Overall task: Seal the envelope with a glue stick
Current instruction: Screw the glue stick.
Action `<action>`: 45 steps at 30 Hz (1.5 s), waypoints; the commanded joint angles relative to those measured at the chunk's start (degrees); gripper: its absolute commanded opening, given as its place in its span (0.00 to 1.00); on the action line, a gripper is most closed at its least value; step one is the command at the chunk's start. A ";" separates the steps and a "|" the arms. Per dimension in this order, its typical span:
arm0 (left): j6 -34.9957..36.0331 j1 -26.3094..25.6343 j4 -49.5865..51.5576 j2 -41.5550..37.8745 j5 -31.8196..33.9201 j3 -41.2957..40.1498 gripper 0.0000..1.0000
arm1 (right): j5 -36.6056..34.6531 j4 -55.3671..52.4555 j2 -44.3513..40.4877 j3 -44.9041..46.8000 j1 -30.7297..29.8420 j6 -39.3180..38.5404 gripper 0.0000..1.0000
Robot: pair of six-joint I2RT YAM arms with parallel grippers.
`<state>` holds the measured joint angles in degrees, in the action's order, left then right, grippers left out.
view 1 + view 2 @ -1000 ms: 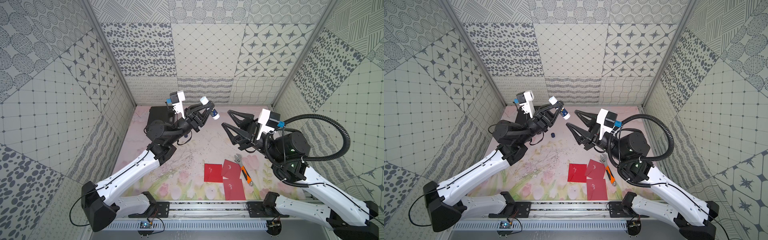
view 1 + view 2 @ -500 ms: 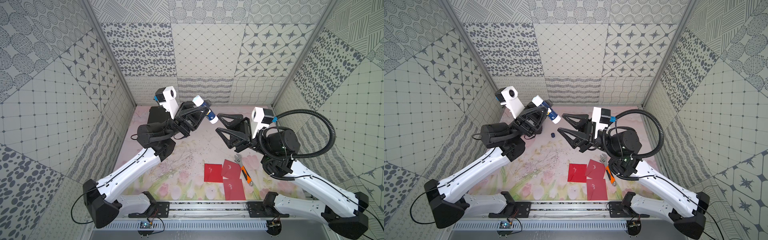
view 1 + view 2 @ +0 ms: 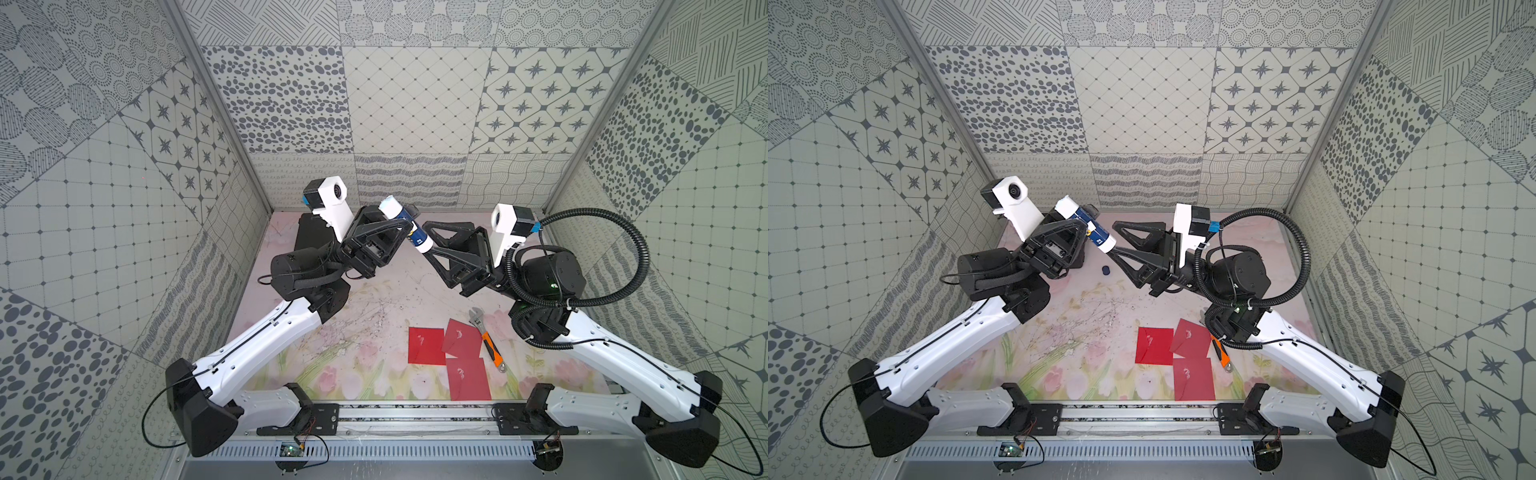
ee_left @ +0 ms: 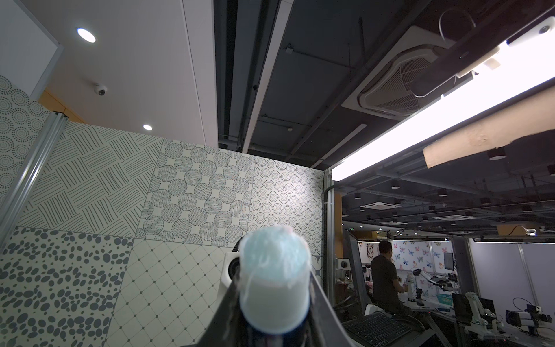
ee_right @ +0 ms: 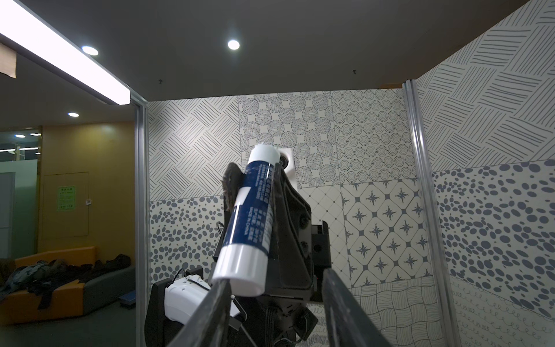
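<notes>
The glue stick (image 3: 409, 228) (image 3: 1090, 226) hangs tilted in the air over the back of the table, with my left gripper (image 3: 405, 224) (image 3: 1084, 224) shut on its dark blue label. It is uncapped, and its pale glue end (image 4: 274, 279) fills the left wrist view between the left gripper (image 4: 274, 303) fingers. My right gripper (image 3: 426, 239) (image 3: 1115, 237) (image 5: 274, 278) is open around the stick's white base (image 5: 240, 270), which touches one finger while the other stands apart. Three red envelopes (image 3: 426, 345) (image 3: 1154, 345) lie at the front right of the table.
The dark blue cap (image 3: 1106, 270) lies on the floral mat under the grippers. An orange-handled wrench (image 3: 486, 345) (image 3: 1219, 353) lies beside the envelopes, partly under the right arm. A black box (image 3: 309, 235) stands at the back left. Patterned walls close in three sides.
The left gripper has tipped the glue stick's base toward the right arm. The right gripper has moved in to the left, and its jaws have narrowed around that base.
</notes>
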<state>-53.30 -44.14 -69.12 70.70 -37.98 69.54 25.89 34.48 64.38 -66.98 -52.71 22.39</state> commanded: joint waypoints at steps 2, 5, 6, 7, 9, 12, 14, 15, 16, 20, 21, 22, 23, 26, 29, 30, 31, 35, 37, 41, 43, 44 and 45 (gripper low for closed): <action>3.17 0.09 0.58 -0.92 0.41 -0.54 0.00 | 2.75 4.08 -0.04 -2.10 -0.11 1.16 0.50; 4.61 0.11 1.93 -1.84 2.20 -1.31 0.00 | 2.80 3.58 -0.43 -1.42 -0.11 0.90 0.50; 5.14 0.11 2.21 -2.18 2.54 -1.56 0.00 | 2.53 3.52 -0.70 -0.94 -0.12 0.82 0.50; 5.51 0.13 2.62 -2.53 2.85 -1.66 0.00 | 2.43 3.36 -0.98 -0.60 -0.11 0.69 0.50; 5.97 0.11 3.15 -2.98 2.91 -1.60 0.00 | 2.15 2.98 -1.27 -0.27 -0.11 0.63 0.50; 5.91 0.13 3.11 -3.02 3.23 -1.60 0.00 | 2.32 3.05 -1.27 -0.34 -0.11 0.77 0.52; 5.95 0.15 3.11 -3.17 3.61 -1.70 0.00 | 2.32 2.96 -1.12 -0.34 -0.11 0.77 0.53; 6.06 0.12 3.29 -3.14 3.59 -1.69 0.00 | 2.56 2.97 -1.05 -0.45 -0.11 0.72 0.53; 6.17 0.11 3.52 -3.12 3.68 -1.69 0.00 | 2.95 2.97 -0.92 -0.64 -0.12 0.83 0.53; 6.54 0.11 4.00 -3.20 3.96 -1.77 0.00 | 3.51 3.54 -0.09 -1.22 -0.11 1.71 0.53; 6.38 0.13 3.87 -3.12 3.75 -1.62 0.00 | 3.21 3.88 0.12 -1.22 -0.16 1.95 0.53; 6.19 0.15 3.72 -2.96 3.57 -1.53 0.00 | 2.97 4.22 0.21 -1.31 -0.14 2.14 0.53; 6.10 0.11 3.65 -2.78 3.52 -1.51 0.00 | 2.79 4.47 0.44 -1.47 -0.13 2.32 0.52; 5.84 0.11 3.21 -2.53 3.52 -1.60 0.00 | 2.23 4.39 0.92 -2.25 -0.11 2.44 0.46; 5.68 0.16 2.96 -2.32 3.52 -1.60 0.00 | 1.80 4.32 1.43 -2.71 -0.12 2.23 0.40; 5.72 0.16 2.94 -2.36 3.52 -1.59 0.00 | 1.71 4.32 1.61 -2.87 -0.13 2.19 0.37; 5.70 0.13 3.03 -2.33 3.65 -1.60 0.00 | 1.66 4.15 1.70 -2.89 -0.11 2.05 0.35; 6.19 0.11 3.48 -2.46 4.10 -1.86 0.00 | 1.18 3.38 1.86 -2.98 -0.11 0.84 0.24; 6.55 0.15 3.94 -2.62 4.69 -2.08 0.00 | 0.20 3.08 1.64 -2.61 -0.11 -0.87 0.22; 6.80 0.11 4.45 -2.71 6.69 -2.71 0.00 | -2.29 2.17 1.49 -2.10 -0.50 -11.38 0.19; 6.79 0.12 4.55 -2.78 8.14 -3.21 0.00 | -3.79 1.18 1.82 -2.32 -0.89 -20.27 0.18; 6.80 0.13 4.58 -2.78 8.80 -3.50 0.00 | -4.57 0.79 2.00 -2.41 -1.12 -25.84 0.18; 6.71 0.15 4.61 -2.84 9.43 -3.73 0.00 | -5.01 0.69 2.13 -2.30 -1.42 -31.18 0.18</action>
<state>-46.50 -44.10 -63.79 68.16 -31.62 66.63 23.57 34.94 65.78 -68.05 -53.45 8.49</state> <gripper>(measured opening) 0.288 0.254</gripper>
